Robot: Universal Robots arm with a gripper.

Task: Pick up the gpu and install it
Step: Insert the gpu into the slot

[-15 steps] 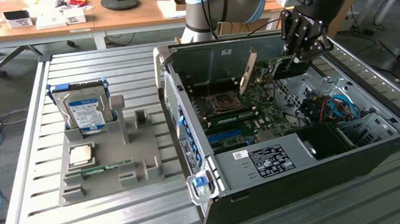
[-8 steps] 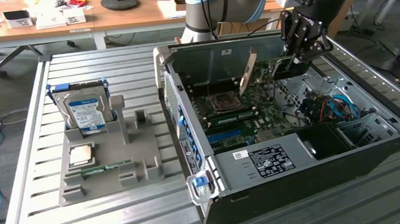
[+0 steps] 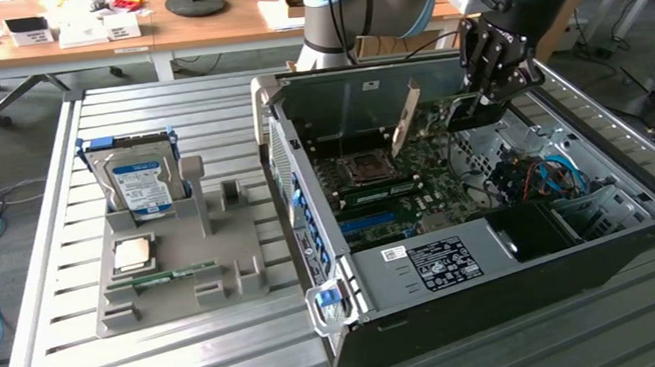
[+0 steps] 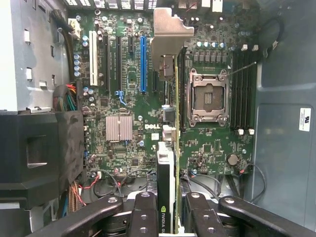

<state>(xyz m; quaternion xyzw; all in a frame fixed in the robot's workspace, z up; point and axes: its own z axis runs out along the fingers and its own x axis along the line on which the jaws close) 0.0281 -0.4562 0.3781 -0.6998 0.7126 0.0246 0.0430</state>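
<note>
My gripper (image 3: 474, 106) hangs over the open computer case (image 3: 608, 242), shut on the gpu (image 3: 411, 117). The card is held on edge above the motherboard (image 3: 420, 186), its metal end bracket pointing toward the case's rear wall. In the wrist view the gpu (image 4: 176, 148) appears edge-on as a thin green line with its silver bracket (image 4: 170, 34) at the far end. Dark fingers (image 4: 144, 217) clamp it from both sides, near the end away from the bracket. The card hovers between the blue slot (image 4: 143, 64) and the CPU socket (image 4: 207, 96); I cannot tell whether it touches the board.
On the exterior view's left, a grey holder (image 3: 178, 272) on the slatted table carries an upright hard drive (image 3: 141, 183), a CPU (image 3: 133, 253) and a RAM stick (image 3: 178, 274). Inside the case are a black drive cage (image 4: 39, 148), loose cables (image 3: 547, 177) and a silver heatsink (image 4: 119, 128).
</note>
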